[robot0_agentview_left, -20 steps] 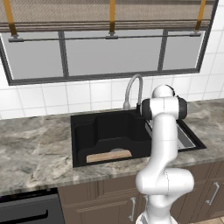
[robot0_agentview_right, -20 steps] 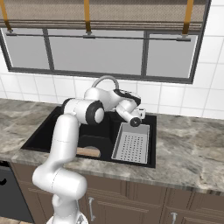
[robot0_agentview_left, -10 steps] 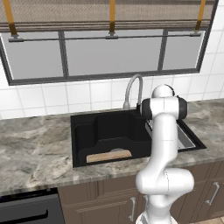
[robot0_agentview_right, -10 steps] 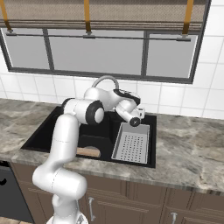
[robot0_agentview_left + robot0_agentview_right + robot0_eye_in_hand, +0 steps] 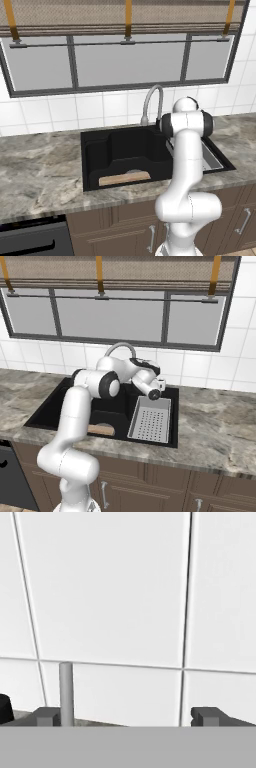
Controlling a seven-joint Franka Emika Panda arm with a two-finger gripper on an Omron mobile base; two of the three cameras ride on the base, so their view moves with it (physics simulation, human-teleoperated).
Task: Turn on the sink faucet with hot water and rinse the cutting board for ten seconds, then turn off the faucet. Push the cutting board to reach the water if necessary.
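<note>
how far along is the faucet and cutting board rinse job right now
Nothing looks done: no water runs from the slim silver gooseneck faucet, and the light tan wooden cutting board lies dry at the front of the matte-black sink. In hand: the open gripper hovers beside the faucet's base. Left: turning on hot, rinsing, turning off.

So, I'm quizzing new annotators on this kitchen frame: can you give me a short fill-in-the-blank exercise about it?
1. The cutting board lies inside the ____.
2. The grey drainboard tray sits at the sink's ____ end, seen from the robot.
3. The end effector's jaws stand ____, near the faucet.
4. From the faucet's spout, ____ water runs.

Missing words: sink; right; open; no
</note>
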